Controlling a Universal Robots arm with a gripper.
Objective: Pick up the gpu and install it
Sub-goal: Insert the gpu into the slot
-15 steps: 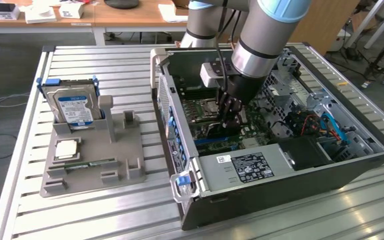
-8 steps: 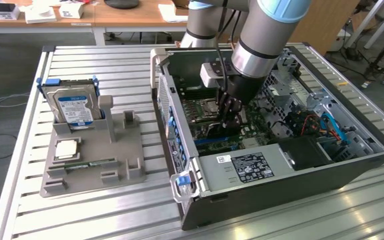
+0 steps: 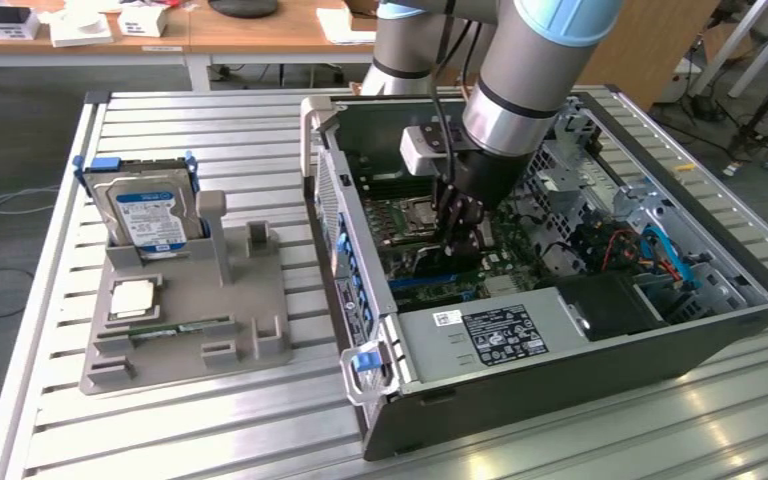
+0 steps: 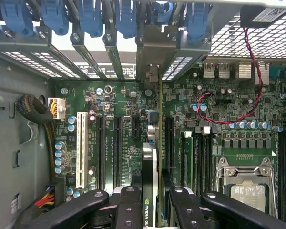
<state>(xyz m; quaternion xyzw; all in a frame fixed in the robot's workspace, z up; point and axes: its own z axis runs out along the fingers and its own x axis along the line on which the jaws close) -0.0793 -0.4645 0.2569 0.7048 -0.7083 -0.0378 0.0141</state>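
Gripper [image 4: 155, 202] letting go of gpu [image 4: 151, 167], card edge-on betw. the fingers with its lower edge straight down in a slot. It stands inside the case [image 3: 558, 370] in its slot on the mobo [image 4: 124, 100], running alongside a long black slot [image 4: 168, 143], put in place. Farther on, its metal end faces the rear openings [image 4: 178, 67] under the blue latches [image 4: 126, 19], where that end sits

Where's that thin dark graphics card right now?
In the wrist view, the thin dark graphics card sits edge-on between the gripper fingers, in its slot on the green motherboard inside the open computer case.
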